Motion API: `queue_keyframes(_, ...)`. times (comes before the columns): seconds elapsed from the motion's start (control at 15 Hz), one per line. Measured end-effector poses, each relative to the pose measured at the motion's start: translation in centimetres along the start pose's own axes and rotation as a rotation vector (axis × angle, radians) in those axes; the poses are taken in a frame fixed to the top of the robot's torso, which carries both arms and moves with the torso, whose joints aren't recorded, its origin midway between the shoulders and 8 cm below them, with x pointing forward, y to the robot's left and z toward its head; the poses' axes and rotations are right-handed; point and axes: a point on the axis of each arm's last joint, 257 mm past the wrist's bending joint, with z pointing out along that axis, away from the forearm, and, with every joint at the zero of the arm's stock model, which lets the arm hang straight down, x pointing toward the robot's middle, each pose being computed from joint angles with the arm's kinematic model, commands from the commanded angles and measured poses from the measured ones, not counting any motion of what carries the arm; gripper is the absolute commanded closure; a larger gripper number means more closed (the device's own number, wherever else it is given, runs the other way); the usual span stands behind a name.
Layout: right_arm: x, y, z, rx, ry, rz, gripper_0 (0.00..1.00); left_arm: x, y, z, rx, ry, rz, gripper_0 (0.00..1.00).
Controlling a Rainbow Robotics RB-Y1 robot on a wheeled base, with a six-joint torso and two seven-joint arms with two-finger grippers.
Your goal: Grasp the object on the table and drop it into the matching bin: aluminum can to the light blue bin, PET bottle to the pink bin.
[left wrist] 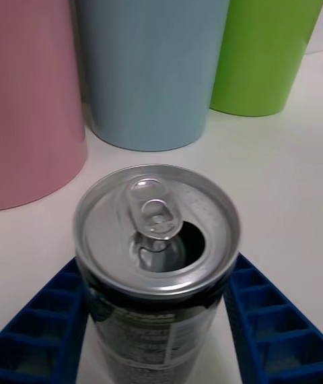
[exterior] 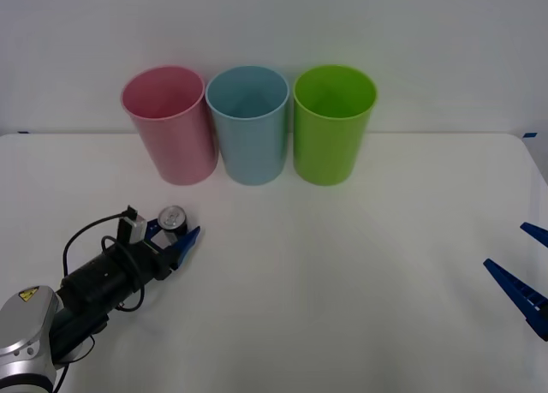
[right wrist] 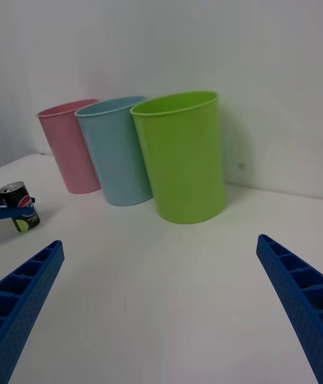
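The can (exterior: 173, 218) stands upright on the table (exterior: 342, 273), on the left side, in front of the pink bin (exterior: 169, 123) and well short of it. The left gripper (exterior: 174, 236) reaches it from the near left, and its blue fingers (left wrist: 40, 330) sit one on each side of the can's dark body, still closing around it in the left wrist view, so the can is not yet clamped between them. The can's silver top (left wrist: 157, 226) is open, the tab still on it. Three bins stand in a row at the table's far edge against the white wall: pink on the left, the blue bin (exterior: 248, 123) in the middle, a green bin (exterior: 332, 123) on the right. Their sides touch or nearly touch, and all three mouths face up, unobstructed. Bare white tabletop lies between the can and the row; the blue bin is ahead and a little to the right of the can. The right gripper (exterior: 527, 282) waits raised at the table's right edge, well apart from everything, with its fingers (right wrist: 296, 290) spread wide. The whole centre and right of the table between the two arms is open surface. The table's far corners show at the left and right of the front view.
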Motion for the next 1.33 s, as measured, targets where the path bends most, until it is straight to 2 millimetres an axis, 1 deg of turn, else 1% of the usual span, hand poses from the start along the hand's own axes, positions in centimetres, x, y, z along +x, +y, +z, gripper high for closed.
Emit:
queue_keyframes(0.47,0.0,0.0,0.0,0.0,0.0,0.0,0.0,-0.2,0.2,-0.1,-0.005,-0.005,-0.006,1.0)
queue_keyframes(0.67,0.0,0.0,0.0,0.0,0.0,0.0,0.0,-0.3,0.2,-0.5,0.001,-0.014,-0.011,1.0)
queue_keyframes(0.87,0.0,0.0,0.0,0.0,0.0,0.0,0.0,-1.5,0.6,-1.7,0.005,-0.042,-0.001,1.0)
queue_keyframes(1.2,0.0,0.0,0.0,0.0,0.0,0.0,0.0,-4.1,0.9,-4.9,-0.009,-0.107,-0.006,1.0)
queue_keyframes(1.33,0.0,0.0,0.0,0.0,0.0,0.0,0.0,-5.6,0.7,-6.4,-0.023,-0.147,-0.014,1.0)
